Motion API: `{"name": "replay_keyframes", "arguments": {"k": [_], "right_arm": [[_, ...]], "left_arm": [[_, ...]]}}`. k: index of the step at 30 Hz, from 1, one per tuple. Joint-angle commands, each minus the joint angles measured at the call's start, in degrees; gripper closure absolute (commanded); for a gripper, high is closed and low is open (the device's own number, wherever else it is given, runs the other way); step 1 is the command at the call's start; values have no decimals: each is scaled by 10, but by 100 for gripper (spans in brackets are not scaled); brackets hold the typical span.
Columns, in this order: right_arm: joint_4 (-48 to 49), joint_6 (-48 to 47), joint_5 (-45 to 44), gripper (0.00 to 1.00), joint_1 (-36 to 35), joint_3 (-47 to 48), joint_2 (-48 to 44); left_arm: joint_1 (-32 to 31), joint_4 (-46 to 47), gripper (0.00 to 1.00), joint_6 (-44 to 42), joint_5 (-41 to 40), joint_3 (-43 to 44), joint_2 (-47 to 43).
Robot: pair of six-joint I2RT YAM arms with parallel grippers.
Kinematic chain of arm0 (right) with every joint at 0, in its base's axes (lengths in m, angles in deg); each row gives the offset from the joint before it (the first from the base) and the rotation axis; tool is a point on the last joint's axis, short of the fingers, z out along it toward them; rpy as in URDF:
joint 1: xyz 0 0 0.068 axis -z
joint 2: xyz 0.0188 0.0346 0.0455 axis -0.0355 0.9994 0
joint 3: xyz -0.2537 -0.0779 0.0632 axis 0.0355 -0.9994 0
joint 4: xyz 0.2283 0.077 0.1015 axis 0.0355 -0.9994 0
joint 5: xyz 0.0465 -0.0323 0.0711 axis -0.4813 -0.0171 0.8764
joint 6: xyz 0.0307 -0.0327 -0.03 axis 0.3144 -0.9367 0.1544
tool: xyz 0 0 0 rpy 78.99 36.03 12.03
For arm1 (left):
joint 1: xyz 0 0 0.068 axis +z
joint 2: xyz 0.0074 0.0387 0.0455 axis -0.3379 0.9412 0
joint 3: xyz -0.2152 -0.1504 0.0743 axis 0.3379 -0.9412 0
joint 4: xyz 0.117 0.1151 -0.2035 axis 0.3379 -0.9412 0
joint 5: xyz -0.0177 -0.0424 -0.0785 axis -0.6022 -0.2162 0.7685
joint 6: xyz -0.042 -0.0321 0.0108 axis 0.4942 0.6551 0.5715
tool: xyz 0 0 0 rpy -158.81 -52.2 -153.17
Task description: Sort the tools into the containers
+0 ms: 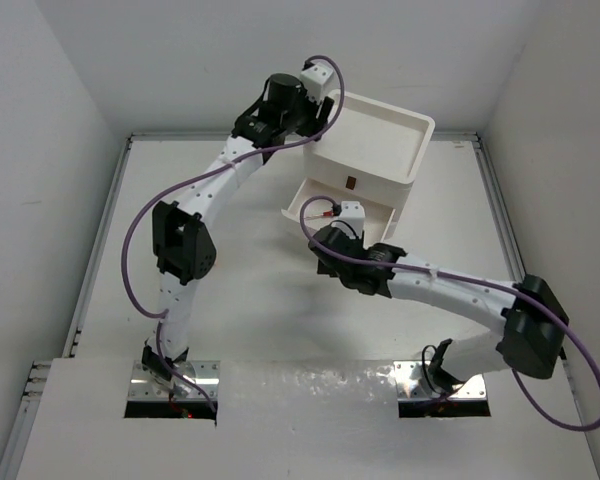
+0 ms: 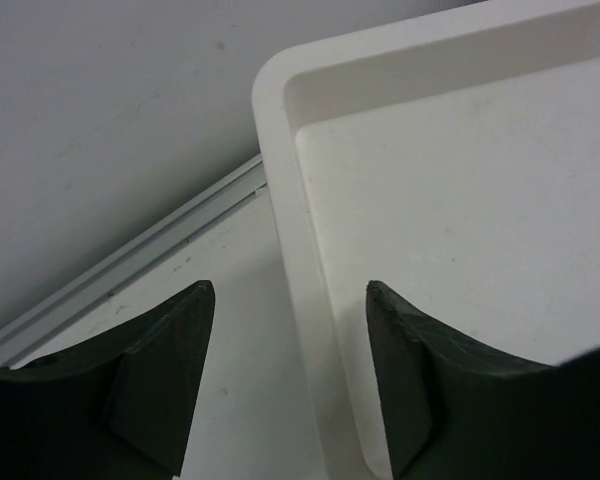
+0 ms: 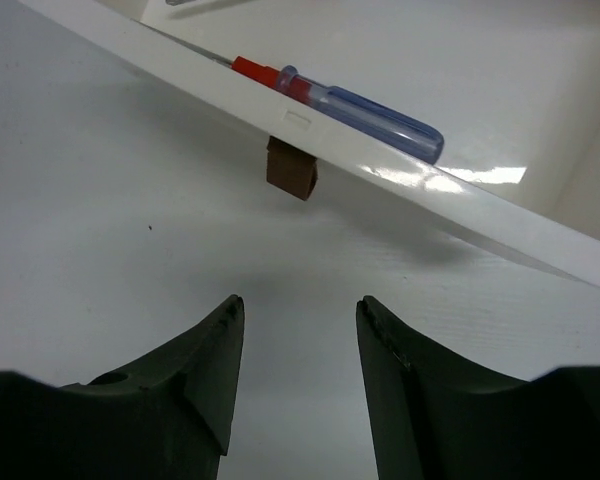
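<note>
The white drawer unit (image 1: 380, 130) stands at the back right with a recessed top. Its lowest drawer (image 1: 302, 195) is pulled out. In the right wrist view a screwdriver (image 3: 360, 100) with a red and clear-blue handle lies inside that drawer, behind the drawer's front wall (image 3: 400, 175) and its dark red-brown tab (image 3: 291, 168). My right gripper (image 3: 300, 305) is open and empty, well above the table just in front of the tab; it also shows in the top view (image 1: 342, 215). My left gripper (image 2: 290, 290) is open and empty, with its jaws either side of the unit's top rim (image 2: 285, 180) at the back left corner.
A second red-brown tab (image 1: 352, 183) marks a closed drawer above the open one. The white back wall (image 2: 100, 120) and a metal rail (image 2: 130, 265) run close behind the left gripper. Side walls enclose the table (image 1: 240, 300).
</note>
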Motion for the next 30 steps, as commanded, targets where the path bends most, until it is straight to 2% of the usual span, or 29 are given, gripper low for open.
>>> {"name": "replay_keyframes", "arguments": {"k": [1,4,9,16,18,20,21,28,30], "right_arm": [[44,18,0,51,-3,34,42],[39,42,-40,50,0,35,63],[96,80,-91,49,25,21,83],[140,81,-114,54,66,36,136],[142,86,-119,55,78,40,146],[153,83,-143,63,84,38,146],[172,68,-154,72,84,33,141],[233,6,-202,100,99,39,134],[246,-5,-206,100,110,47,136]], "left_arm": [[2,28,42,13,-12,-11,19],[2,32,44,22,-13,-20,23],[3,38,46,24,-18,-33,23],[2,34,75,28,6,-43,30],[2,35,80,27,23,-51,24],[3,43,96,24,36,-67,22],[2,49,100,19,43,-74,23],[2,50,100,-11,59,-76,26],[2,49,100,-23,66,-77,23]]}}
